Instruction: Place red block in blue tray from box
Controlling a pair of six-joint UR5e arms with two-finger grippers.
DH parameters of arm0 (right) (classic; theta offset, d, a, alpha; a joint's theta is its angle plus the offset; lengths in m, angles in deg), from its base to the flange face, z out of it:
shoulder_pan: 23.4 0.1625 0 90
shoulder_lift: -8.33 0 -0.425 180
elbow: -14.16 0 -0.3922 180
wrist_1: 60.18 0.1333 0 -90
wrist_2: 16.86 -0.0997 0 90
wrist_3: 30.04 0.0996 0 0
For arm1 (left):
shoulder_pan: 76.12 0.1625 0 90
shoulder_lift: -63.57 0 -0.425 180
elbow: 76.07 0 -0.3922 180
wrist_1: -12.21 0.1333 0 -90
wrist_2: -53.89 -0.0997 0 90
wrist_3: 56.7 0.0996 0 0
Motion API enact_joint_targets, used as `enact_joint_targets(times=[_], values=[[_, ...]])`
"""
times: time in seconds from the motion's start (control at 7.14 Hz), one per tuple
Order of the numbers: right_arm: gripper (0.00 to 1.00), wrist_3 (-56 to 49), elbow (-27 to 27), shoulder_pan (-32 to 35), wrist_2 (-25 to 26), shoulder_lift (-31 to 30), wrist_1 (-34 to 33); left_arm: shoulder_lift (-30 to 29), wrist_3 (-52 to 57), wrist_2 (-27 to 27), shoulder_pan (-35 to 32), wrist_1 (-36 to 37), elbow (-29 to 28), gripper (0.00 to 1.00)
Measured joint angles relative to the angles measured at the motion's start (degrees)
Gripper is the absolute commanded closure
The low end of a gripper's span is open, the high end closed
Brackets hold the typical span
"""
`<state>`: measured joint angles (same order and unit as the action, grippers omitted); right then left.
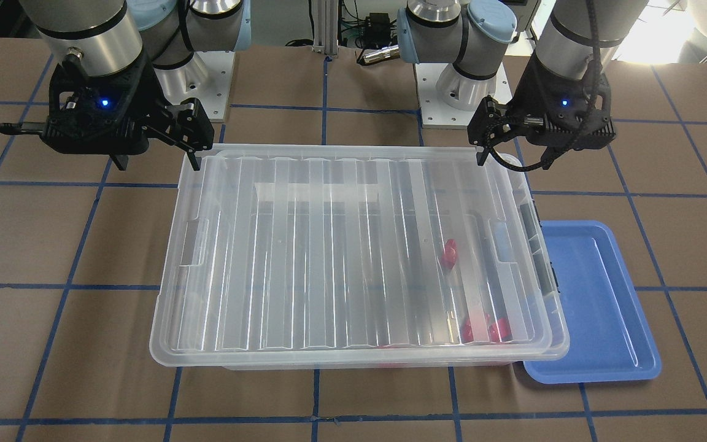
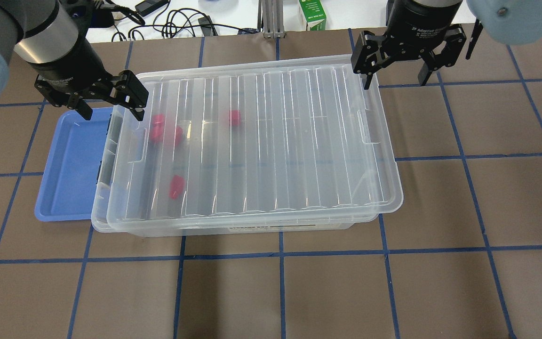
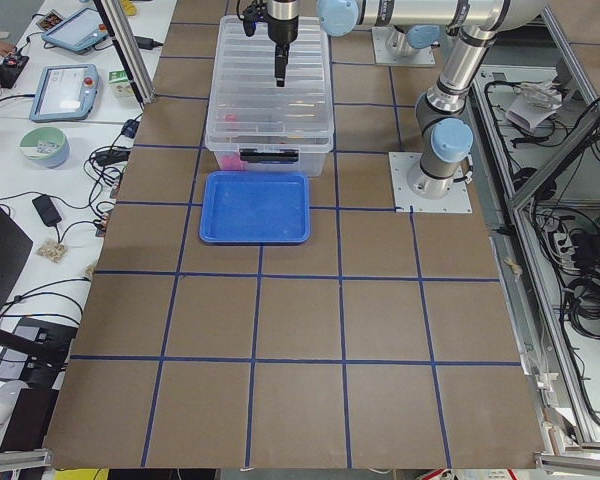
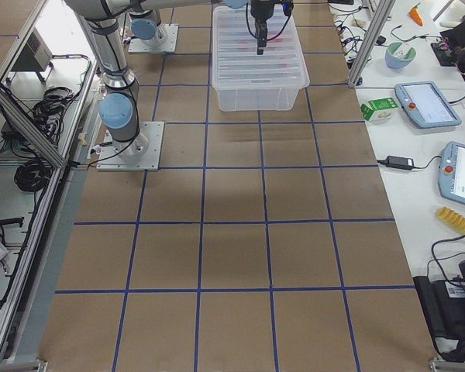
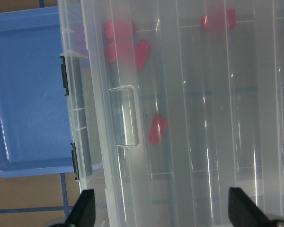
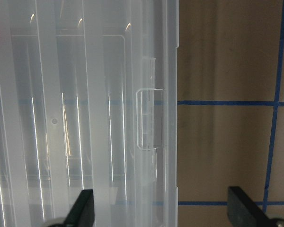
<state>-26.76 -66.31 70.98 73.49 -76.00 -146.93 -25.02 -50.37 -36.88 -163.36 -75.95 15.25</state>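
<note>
The box [image 2: 252, 141] is a clear bin whose ribbed lid [image 1: 341, 245] lies on it, slightly askew. Through the lid I see a lone red block [image 2: 176, 186], also in the left wrist view [image 5: 157, 130], another lone one [image 2: 234, 117], and a bunched group [image 2: 165, 132]. The blue tray [image 2: 71, 165] lies empty against the box's end on my left; it also shows in the front view [image 1: 593, 307]. My left gripper [image 2: 110, 106] hangs open and empty above the box's tray-side end. My right gripper [image 2: 395, 77] hangs open and empty above the opposite end.
The table [image 2: 464, 212] is brown with a blue tape grid. A green carton [image 2: 312, 14], cables and an aluminium post [image 2: 272, 19] stand beyond the far edge. Both arm bases [image 1: 452, 73] are bolted down behind the box.
</note>
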Motion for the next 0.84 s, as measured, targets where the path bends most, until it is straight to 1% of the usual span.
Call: enact_joint_targets(times=[0.28,0.42,0.7,0.84], values=[[0.00,-0.4,-1.1,-0.9,0.0,1.3,-0.2,0.0,0.0,0.0,0.0,0.0,0.1,0.00],[0.00,-0.6,-3.7,-2.1,-0.1,3.1,-2.7,0.0,0.0,0.0,0.0,0.0,0.0,0.00],[0.00,-1.6,-11.3,-4.0,0.0,5.7,-14.1,0.0,0.0,0.0,0.1,0.0,0.1,0.00],[0.00,-2.5,-13.8,-4.7,0.4,6.1,-17.6,0.0,0.0,0.0,0.1,0.0,0.0,0.00]])
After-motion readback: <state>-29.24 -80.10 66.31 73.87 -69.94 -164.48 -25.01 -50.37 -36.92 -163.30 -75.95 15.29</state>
